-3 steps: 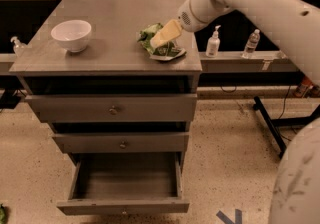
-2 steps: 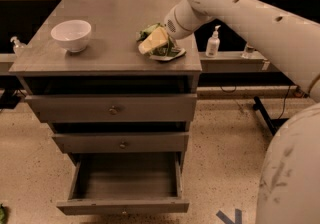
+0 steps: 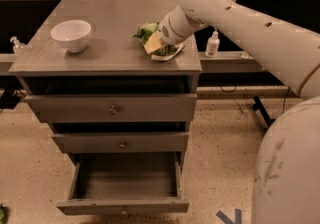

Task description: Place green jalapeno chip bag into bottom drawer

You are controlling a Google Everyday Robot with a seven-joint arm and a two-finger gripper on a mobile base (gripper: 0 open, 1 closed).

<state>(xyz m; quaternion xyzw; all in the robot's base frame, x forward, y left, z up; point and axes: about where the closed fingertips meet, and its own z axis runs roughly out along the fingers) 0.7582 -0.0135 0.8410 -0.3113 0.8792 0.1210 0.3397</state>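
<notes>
The green jalapeno chip bag lies on the grey cabinet top, near its right front corner. My gripper reaches down from the upper right on the white arm and sits right on the bag's near side, its yellowish fingertips against the foil. The bottom drawer is pulled out below, its deep grey box open and empty.
A white bowl stands on the cabinet top at the left. Two closed grey drawers with round knobs sit above the open one. A small white bottle stands on a ledge behind the cabinet's right side. My white arm fills the right.
My gripper has moved left and down across the bag, from its right side to its near middle. The bag has stayed in place on the cabinet top.
</notes>
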